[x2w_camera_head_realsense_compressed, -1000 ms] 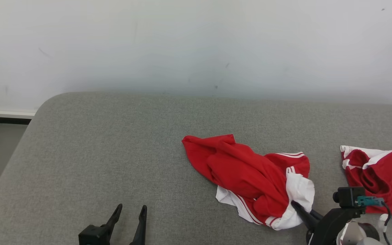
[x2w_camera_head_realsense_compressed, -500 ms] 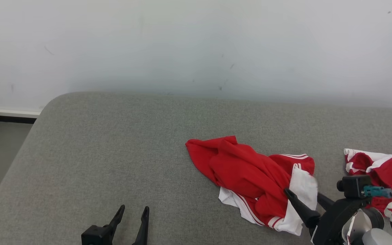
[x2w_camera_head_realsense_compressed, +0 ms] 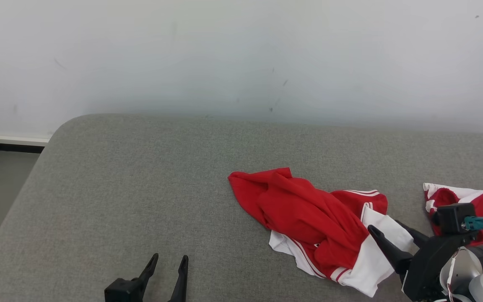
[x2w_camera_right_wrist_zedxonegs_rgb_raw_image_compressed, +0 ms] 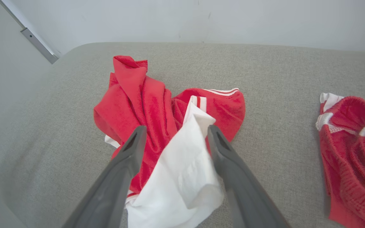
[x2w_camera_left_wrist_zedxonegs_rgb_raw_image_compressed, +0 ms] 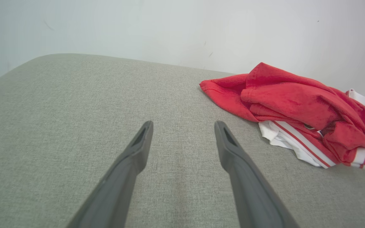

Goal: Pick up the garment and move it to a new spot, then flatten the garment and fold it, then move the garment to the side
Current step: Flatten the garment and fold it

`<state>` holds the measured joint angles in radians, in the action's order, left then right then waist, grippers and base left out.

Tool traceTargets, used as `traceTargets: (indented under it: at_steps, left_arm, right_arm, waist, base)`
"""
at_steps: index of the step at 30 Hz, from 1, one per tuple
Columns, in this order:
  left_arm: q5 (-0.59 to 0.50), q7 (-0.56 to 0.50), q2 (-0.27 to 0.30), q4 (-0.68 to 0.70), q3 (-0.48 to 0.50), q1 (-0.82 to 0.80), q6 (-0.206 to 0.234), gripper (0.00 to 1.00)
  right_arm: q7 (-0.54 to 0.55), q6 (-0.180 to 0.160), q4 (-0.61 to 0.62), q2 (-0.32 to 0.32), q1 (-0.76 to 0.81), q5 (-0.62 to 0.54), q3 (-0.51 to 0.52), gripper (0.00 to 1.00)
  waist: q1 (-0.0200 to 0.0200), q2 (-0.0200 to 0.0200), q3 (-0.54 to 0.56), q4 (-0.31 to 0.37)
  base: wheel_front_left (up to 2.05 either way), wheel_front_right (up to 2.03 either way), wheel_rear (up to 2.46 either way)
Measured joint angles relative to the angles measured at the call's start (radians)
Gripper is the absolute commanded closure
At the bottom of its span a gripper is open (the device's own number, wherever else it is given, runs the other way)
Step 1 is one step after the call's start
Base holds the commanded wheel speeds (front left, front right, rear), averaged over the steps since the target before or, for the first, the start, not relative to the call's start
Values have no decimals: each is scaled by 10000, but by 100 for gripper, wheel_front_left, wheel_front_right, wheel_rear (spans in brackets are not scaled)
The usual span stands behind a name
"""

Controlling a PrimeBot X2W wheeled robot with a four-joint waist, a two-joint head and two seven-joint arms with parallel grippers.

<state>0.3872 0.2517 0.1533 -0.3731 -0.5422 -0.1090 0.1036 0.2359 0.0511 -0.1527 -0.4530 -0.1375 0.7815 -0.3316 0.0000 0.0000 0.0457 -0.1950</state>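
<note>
Crumpled red-and-white garment [x2w_camera_head_realsense_compressed: 308, 214] sits right of centre on the grey padded surface [x2w_camera_head_realsense_compressed: 141, 188]. Right gripper [x2w_camera_right_wrist_zedxonegs_rgb_raw_image_compressed: 176, 127] is spread wide, straddling its white part and gripping nothing. Left gripper [x2w_camera_left_wrist_zedxonegs_rgb_raw_image_compressed: 184, 123] is wide too, over bare fabric.

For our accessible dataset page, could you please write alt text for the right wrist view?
The right gripper, jaws open, points at the white part of a crumpled red and white garment on a grey cushioned surface. A second red and white garment lies apart at the view's right edge.

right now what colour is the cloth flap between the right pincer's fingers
White flap, clearest in the right wrist view.
</note>
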Motion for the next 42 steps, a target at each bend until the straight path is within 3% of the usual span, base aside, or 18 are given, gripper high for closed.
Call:
traceTargets:
  at_steps: [4,6,8,21,31,35,42]
  left_arm:
    - [0,0,0,-21,33,1,2,0]
    - [0,0,0,-25,50,1,2,0]
    - [0,0,-4,-29,56,1,2,0]
    - [0,0,-10,-4,150,13,0,0]
    - [-178,0,54,222,115,-572,-194,0]
    - [-453,-29,54,247,-203,-1224,-619,0]
    - [-328,-859,-182,-646,-637,-3106,-1918,0]
  right_arm:
    - [426,-255,-29,-42,75,10,-38,0]
    - [569,-349,-27,-136,109,10,-40,8]
    - [752,-439,4,-198,158,15,-35,100]
    - [1066,-876,943,-253,354,550,552,100]
    - [966,-1231,1685,-230,1390,1220,1170,100]
    - [945,-1377,1964,-232,1787,1212,1172,100]
    - [1085,-1406,2207,-190,1689,1147,1014,100]
  waist:
    - [0,0,-49,-66]
    - [0,0,-64,-89]
    - [0,0,-79,-105]
    - [0,0,-191,4]
    - [0,0,-331,458]
    - [0,0,-380,704]
    - [0,0,-558,1093]
  base:
    - [0,0,0]
    - [0,0,0]
    - [0,0,0]
    - [0,0,0]
    - [0,0,0]
    - [0,0,0]
    - [0,0,0]
